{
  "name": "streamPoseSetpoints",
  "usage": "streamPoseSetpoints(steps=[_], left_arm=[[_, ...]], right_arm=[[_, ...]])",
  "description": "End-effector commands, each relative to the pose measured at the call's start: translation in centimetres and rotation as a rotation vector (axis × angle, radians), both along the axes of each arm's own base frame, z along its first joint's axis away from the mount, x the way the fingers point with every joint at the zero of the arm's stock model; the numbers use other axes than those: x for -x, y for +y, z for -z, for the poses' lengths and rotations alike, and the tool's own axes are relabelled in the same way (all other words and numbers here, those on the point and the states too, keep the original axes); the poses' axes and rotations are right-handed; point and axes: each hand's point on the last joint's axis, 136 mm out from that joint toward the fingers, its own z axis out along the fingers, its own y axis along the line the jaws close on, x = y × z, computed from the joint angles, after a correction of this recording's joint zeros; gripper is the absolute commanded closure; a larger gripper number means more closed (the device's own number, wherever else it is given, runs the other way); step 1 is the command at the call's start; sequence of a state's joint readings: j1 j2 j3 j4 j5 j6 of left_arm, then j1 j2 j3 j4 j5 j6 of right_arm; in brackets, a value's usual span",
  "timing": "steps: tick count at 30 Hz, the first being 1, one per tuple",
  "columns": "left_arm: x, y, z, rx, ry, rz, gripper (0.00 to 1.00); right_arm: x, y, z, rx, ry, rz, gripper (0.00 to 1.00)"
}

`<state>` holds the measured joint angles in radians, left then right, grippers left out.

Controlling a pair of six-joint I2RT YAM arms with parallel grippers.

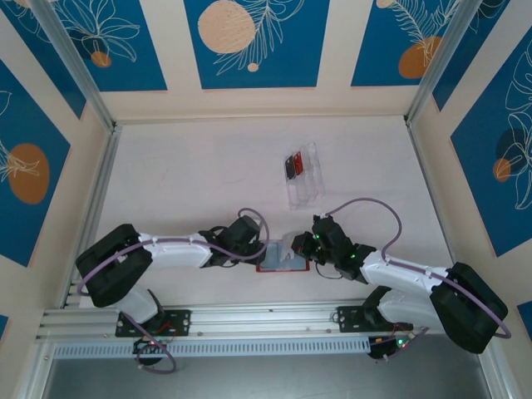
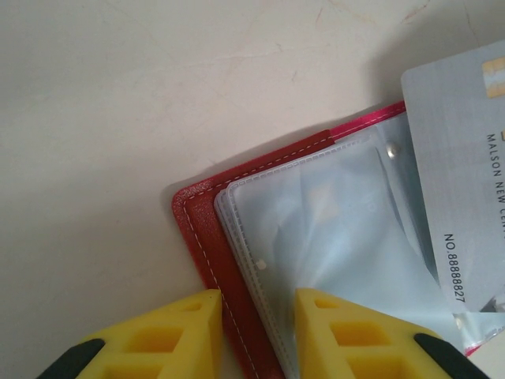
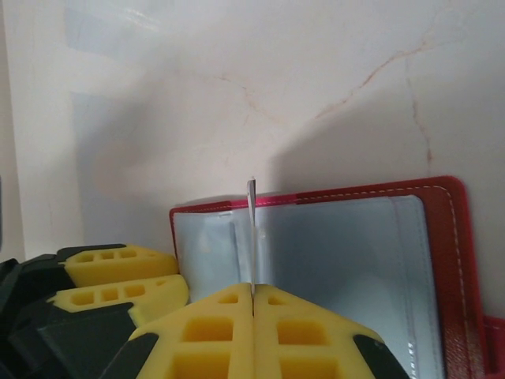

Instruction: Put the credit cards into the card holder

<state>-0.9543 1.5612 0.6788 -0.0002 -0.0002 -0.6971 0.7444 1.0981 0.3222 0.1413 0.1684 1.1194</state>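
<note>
The red card holder (image 1: 283, 259) lies open on the table between both arms, its greyish clear sleeves (image 2: 339, 229) facing up. My left gripper (image 2: 256, 332) stands open astride the holder's left edge (image 2: 207, 245), one yellow finger over the table and the other over the sleeves. A pale blue credit card (image 2: 465, 181) is held on edge by my right gripper (image 3: 252, 296), which is shut on it. That card (image 3: 252, 229) stands upright over the sleeves (image 3: 339, 253). A black card and a red card (image 1: 292, 166) lie in the clear tray.
The clear plastic compartment tray (image 1: 306, 176) sits on the white table beyond the holder. The left gripper's yellow fingers (image 3: 118, 276) are close beside the holder's left side in the right wrist view. Aluminium rails and patterned walls border the table.
</note>
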Motion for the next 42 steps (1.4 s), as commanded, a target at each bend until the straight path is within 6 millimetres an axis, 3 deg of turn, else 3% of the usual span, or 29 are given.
streamPoseSetpoints(steps=[1,7,14,20,42], left_arm=[[2.6,1.6,2.3,-0.09,0.081,0.047,0.72],[2.6,1.6,2.2,-0.086,0.077,0.045,0.72],[2.6,1.8,2.2,-0.088,0.077,0.044,0.72],[2.6,1.8,2.0,-0.084,0.074,0.044,0.72],[2.6,1.7,2.2,-0.089,0.079,0.043,0.71]], right_arm=[[-0.2,0.4,-0.5,-0.031,-0.01,0.007,1.0],[-0.2,1.0,-0.6,-0.029,-0.009,-0.014,1.0],[0.1,1.7,1.0,-0.044,0.03,-0.025,1.0],[0.2,2.1,0.4,-0.037,0.017,-0.034,1.0],[4.0,-0.8,5.3,0.084,0.169,0.041,1.0]])
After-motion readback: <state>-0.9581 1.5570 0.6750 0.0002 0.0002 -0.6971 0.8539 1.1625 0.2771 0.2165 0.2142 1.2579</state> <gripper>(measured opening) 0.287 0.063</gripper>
